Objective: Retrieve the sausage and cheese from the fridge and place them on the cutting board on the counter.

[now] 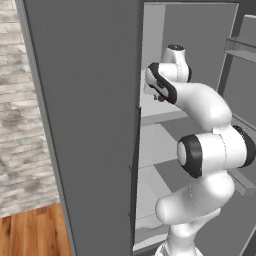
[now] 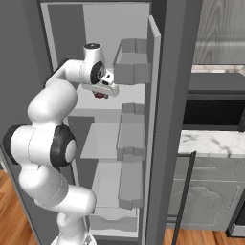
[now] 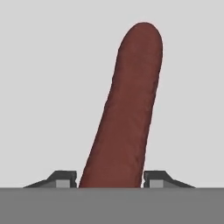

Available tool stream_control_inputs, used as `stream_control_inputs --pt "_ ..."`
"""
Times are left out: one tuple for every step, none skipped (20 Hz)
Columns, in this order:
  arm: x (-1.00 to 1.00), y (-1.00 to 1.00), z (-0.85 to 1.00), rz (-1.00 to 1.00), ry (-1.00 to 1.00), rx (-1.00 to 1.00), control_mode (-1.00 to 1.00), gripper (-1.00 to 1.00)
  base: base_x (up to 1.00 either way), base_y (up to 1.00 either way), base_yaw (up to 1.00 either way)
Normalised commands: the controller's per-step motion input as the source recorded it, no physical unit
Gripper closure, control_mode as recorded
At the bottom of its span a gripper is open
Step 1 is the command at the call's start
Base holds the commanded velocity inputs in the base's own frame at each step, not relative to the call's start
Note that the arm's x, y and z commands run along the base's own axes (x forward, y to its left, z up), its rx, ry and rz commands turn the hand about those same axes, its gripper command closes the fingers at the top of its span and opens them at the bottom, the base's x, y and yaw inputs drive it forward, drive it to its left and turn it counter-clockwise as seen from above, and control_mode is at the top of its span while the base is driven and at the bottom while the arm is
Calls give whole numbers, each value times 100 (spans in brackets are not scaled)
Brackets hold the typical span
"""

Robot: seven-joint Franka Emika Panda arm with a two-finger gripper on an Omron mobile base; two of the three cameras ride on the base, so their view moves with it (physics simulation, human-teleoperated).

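— Red-brown and rounded at its far end, the sausage (image 3: 124,109) fills the middle of our hand view, lying on a pale grey shelf (image 3: 48,78) of the fridge (image 1: 85,125) and leaning a little to one side. Where do we have it?

— We have it between the two dark fingertips (image 3: 61,178); one tip sits against each flank of the link at its near end, so our gripper (image 3: 111,181) is clamped on the sausage.

— And from the base cameras?

— From the right base view we see the gripper (image 2: 100,92) reaching down onto an upper shelf (image 2: 124,95) inside the open fridge, with a small dark red spot (image 2: 99,95) just beneath the hand. From the left base view the same red shows under the hand (image 1: 159,96), partly hidden by our own arm.

— What lies around it?

— We see grey door bins (image 2: 130,62) on the open door just beside the hand, more shelves lower down, and the dark grey door (image 1: 85,125) close on our left. Well apart to the right, a white marble counter (image 2: 210,143) runs over grey drawer fronts (image 2: 206,201).
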Motion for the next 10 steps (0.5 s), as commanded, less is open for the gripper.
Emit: stream_control_inputs --pt "-100 0 0 3 -8 0 -100 100 0 0 0" --pt "-100 0 9 4 -9 0 -100 100 0 0 0" --pt "-100 0 21 5 -9 0 -100 100 0 0 0" --pt "-100 0 41 6 -8 0 -100 100 0 0 0" --pt "-100 0 44 6 -7 0 -100 100 0 0 0" --pt "-100 0 50 6 -6 0 -100 100 0 0 0" --pt "-100 0 48 5 -7 0 -100 100 0 0 0" --pt "-100 0 45 5 -8 0 -100 100 0 0 0" --pt "-100 0 44 5 -9 0 -100 100 0 0 0" --pt "-100 0 44 6 -9 0 -100 100 0 0 0"
